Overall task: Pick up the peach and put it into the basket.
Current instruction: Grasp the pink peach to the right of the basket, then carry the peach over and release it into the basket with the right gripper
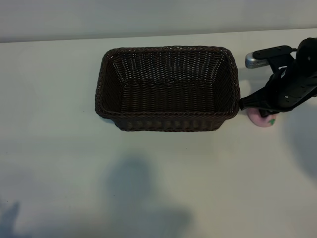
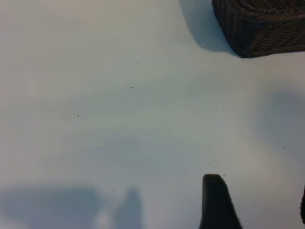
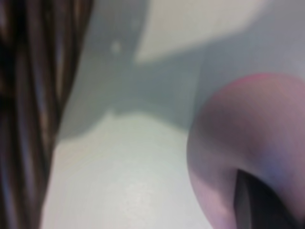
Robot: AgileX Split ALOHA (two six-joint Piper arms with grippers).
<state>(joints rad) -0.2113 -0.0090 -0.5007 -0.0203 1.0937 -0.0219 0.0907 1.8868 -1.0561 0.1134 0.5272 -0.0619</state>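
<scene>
The peach (image 1: 263,119), small, round and pale pink with a green mark, lies on the white table just right of the basket's near right corner. The basket (image 1: 168,115) is dark brown wicker, rectangular, and holds nothing. My right gripper (image 1: 258,109) is down on the peach from above and covers its top. In the right wrist view the peach (image 3: 248,138) is very close, with the basket's wall (image 3: 28,114) beside it. My left gripper (image 2: 259,205) is open over bare table, nothing between its fingers (image 2: 217,202). A corner of the basket (image 2: 262,28) shows farther off.
The white table (image 1: 59,163) stretches wide in front of and left of the basket. The gap between peach and basket wall is narrow. Arm shadows fall on the table's near side.
</scene>
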